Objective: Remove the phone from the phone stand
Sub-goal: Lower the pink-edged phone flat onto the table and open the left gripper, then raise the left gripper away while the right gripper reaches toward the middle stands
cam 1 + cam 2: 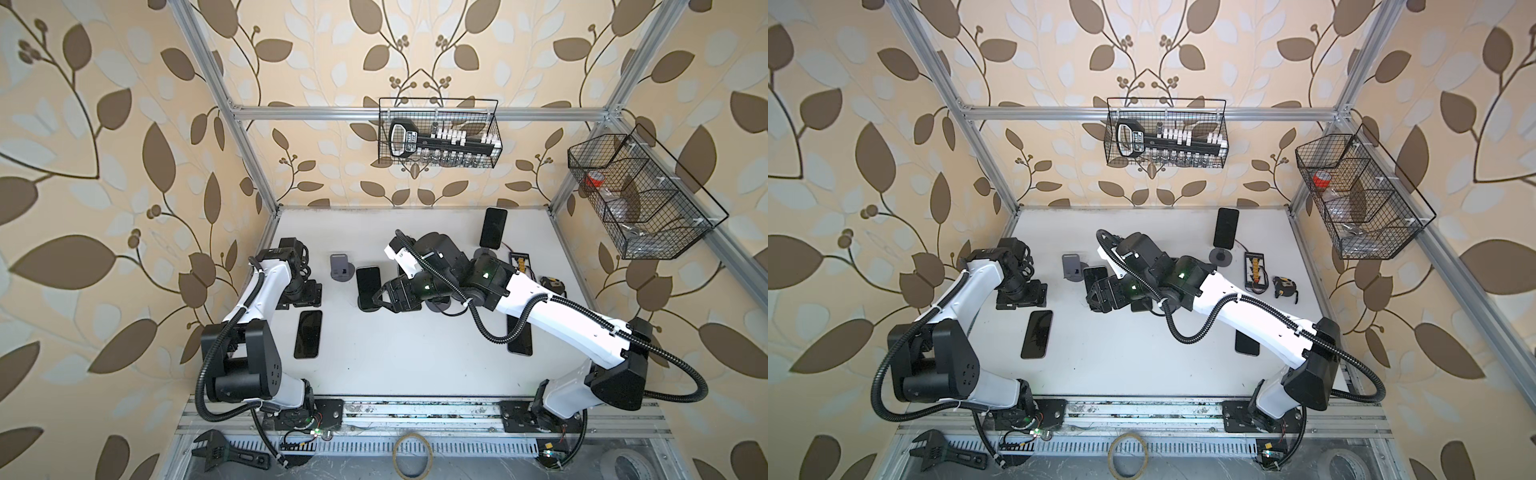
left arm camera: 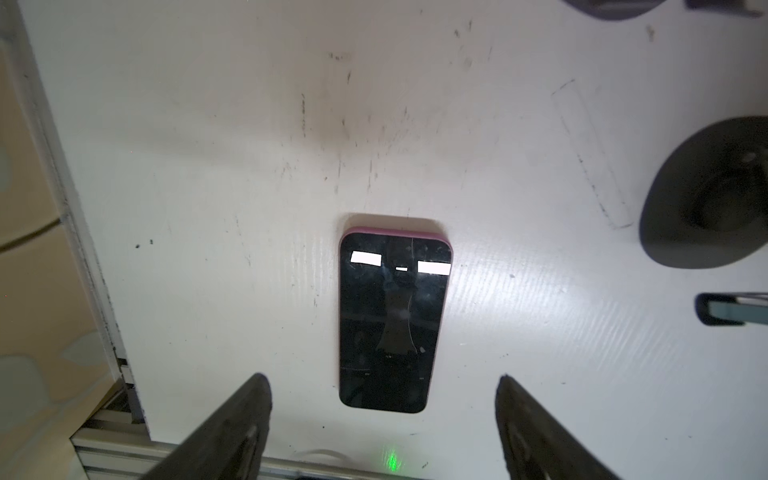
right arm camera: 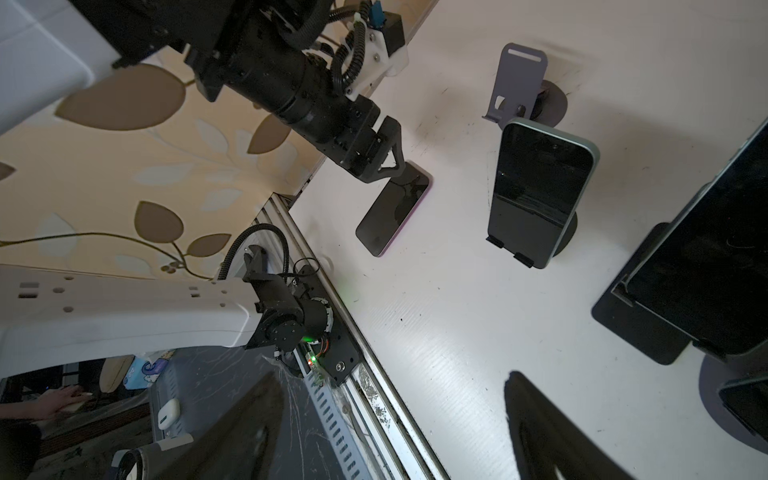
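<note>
The phone (image 1: 368,282) leaned in its stand (image 1: 369,306) near the centre of the table (image 1: 415,353). In both top views the right gripper (image 1: 377,299) sat just at its 3 o'clock, jaws fairly wide and holding nothing. At the table's 9 o'clock the left gripper (image 2: 382,379) hung by the 12 o'clock end of a flat pink phone (image 2: 392,320), jaws apart, empty. A second stand (image 1: 340,268) stood at the phone's 11 o'clock.

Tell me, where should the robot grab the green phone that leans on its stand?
By its two long edges, near the top, coming from above. The green phone leans back on its stand, and two small hooks cup its bottom edge, so it probably only comes free upward. The long edges are bare. The right gripper, open and close by, looks best placed.
</note>
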